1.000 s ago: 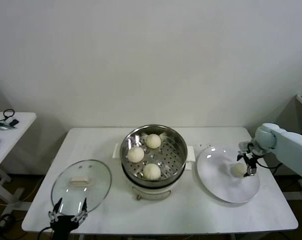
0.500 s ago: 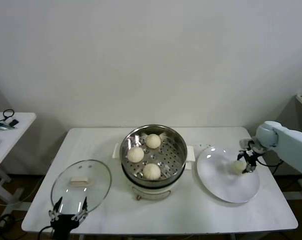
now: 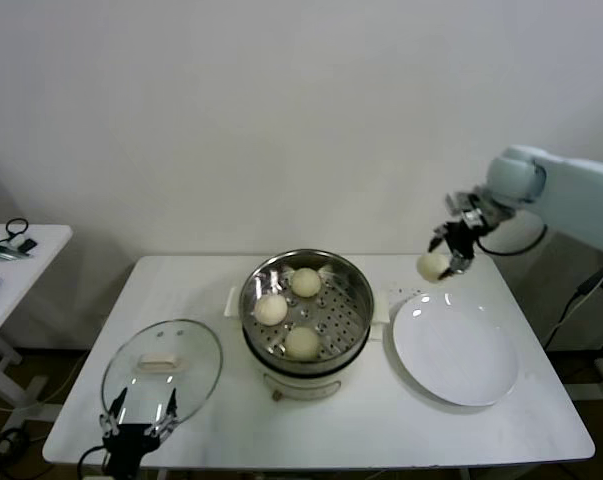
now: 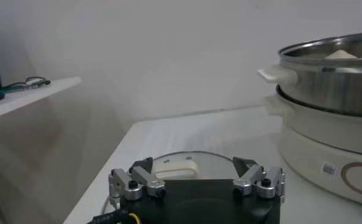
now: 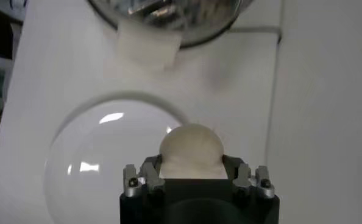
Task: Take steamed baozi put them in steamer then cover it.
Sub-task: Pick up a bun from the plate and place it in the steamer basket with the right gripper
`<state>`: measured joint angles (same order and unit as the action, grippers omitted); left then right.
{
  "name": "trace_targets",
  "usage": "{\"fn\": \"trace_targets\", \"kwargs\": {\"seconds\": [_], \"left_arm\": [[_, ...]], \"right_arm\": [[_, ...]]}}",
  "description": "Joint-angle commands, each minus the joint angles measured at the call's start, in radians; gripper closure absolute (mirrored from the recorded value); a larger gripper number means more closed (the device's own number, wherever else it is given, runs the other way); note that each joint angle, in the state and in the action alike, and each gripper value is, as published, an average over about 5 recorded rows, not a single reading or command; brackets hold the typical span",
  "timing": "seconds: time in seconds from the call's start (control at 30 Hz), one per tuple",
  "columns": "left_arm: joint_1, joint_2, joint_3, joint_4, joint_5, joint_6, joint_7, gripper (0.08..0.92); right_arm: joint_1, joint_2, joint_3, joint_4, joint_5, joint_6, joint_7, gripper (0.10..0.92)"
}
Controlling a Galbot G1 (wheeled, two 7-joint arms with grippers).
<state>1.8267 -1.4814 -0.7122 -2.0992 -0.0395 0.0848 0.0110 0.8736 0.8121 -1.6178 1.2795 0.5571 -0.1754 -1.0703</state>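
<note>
My right gripper (image 3: 443,258) is shut on a cream-white baozi (image 3: 432,266) and holds it in the air above the table, between the steamer and the white plate; the bun shows between the jaws in the right wrist view (image 5: 191,148). The shiny steel steamer (image 3: 353,286) sits on its white pot base at the table's middle with three baozi inside (image 3: 305,282) (image 3: 271,309) (image 3: 301,343). The glass cover (image 3: 163,368) with its cream handle lies flat at the front left. My left gripper (image 3: 138,418) is open, parked just in front of the cover (image 4: 193,164).
A flat white plate (image 3: 456,350) lies right of the steamer, with nothing on it. A small side table (image 3: 11,262) with cables stands at the far left. The steamer's side (image 4: 333,79) rises close to my left gripper in the left wrist view.
My right gripper has lifted the baozi off the plate and carried it up and left toward the steamer. The left arm has not moved.
</note>
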Motion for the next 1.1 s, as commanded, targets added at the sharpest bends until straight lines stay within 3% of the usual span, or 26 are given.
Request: {"fn": "trace_targets", "kwargs": {"seconds": [0.03,0.2,0.4,0.8,1.1], "left_arm": [[-0.001,0.004,0.001,-0.014,-0.003,0.002,0.001,0.177],[0.0,0.004,-0.001,-0.021,-0.003,0.003,0.002,0.177],[0.007,0.005,-0.011,-0.023,-0.006,-0.001,0.001,0.177],[0.008,-0.001,-0.008,-0.017,-0.002,0.002,0.002,0.177],[0.007,-0.003,-0.008,-0.013,-0.003,0.003,0.003,0.177]], "right_arm": [[0.288,0.203,-0.118,0.208,0.359,-0.131,0.047,0.347],[0.17,0.298,-0.078,0.227,0.374,-0.188,0.127,0.347],[0.0,0.356,-0.068,0.166,0.286,-0.218,0.18,0.347],[-0.14,0.338,-0.058,0.112,0.097,-0.217,0.194,0.347],[-0.165,0.333,-0.051,0.084,0.066,-0.209,0.196,0.347]]}}
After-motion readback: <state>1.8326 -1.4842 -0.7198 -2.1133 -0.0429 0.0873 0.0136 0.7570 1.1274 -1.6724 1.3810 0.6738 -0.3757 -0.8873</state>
